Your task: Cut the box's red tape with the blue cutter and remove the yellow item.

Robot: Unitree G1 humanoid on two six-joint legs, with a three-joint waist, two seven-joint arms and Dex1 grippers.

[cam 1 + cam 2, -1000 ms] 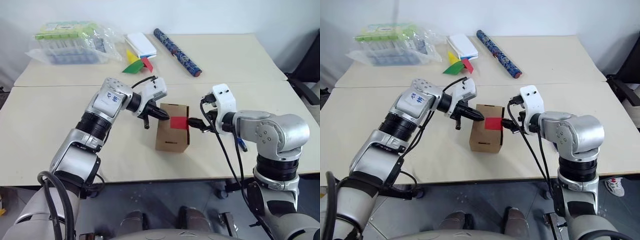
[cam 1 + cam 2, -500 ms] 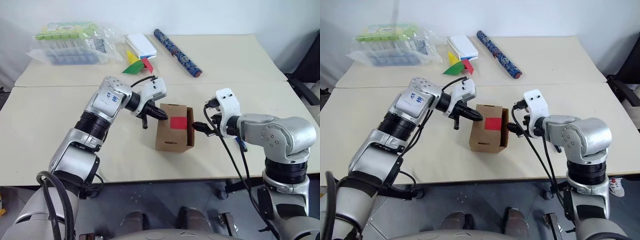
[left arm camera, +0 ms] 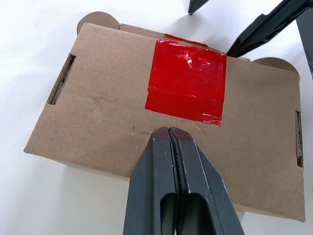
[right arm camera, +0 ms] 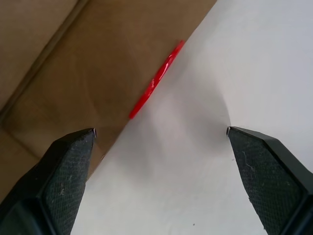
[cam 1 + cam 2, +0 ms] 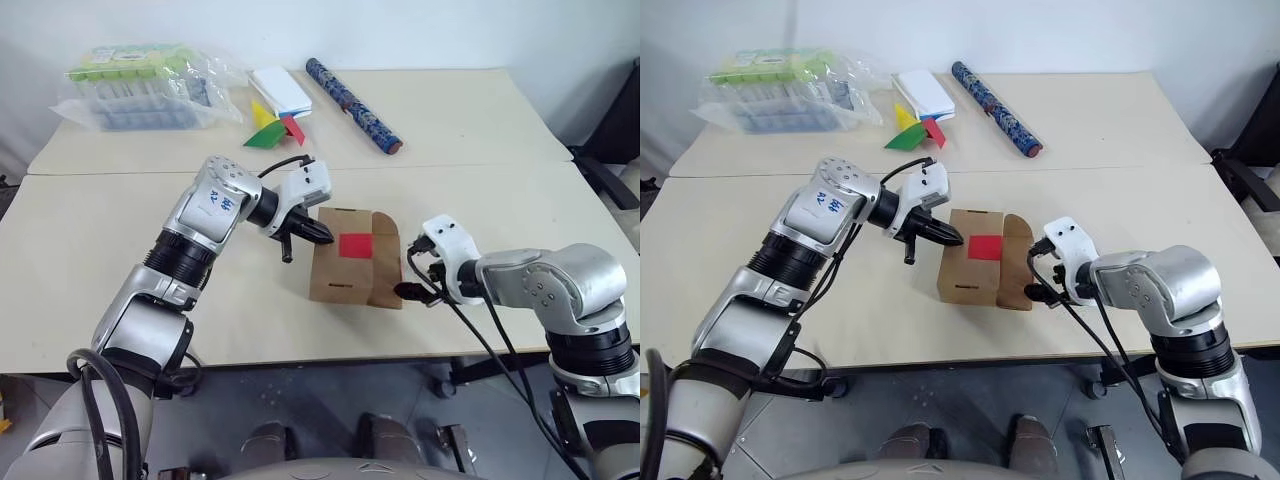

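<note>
The box point(image 5: 345, 268) sits near the middle of the front table point(image 5: 90, 240), its brown lid flap swung out toward three o'clock and standing up beside the carton. The red tape point(image 5: 355, 245) shows as a bright square on the box's facing panel; in the left wrist view it has a ragged lower edge and a thin strip of it runs along the far rim. The left gripper point(image 5: 325, 233) comes in from ten o'clock of the box with its two black fingers pressed together, holding nothing, the tips at or just over the carton's upper left edge; whether they touch the cardboard cannot be told. The right gripper point(image 5: 406, 291) sits low at four o'clock of the box, just beside the opened flap, its jaws spread wide and empty over bare table. On the far table, at eleven o'clock of the box, lie a clear plastic pack point(image 5: 140, 85) of green-capped tubes, a white pad point(image 5: 281, 89), a paper pinwheel point(image 5: 275, 130), and at twelve to one o'clock a long dark blue patterned roll point(image 5: 352, 103).
</note>
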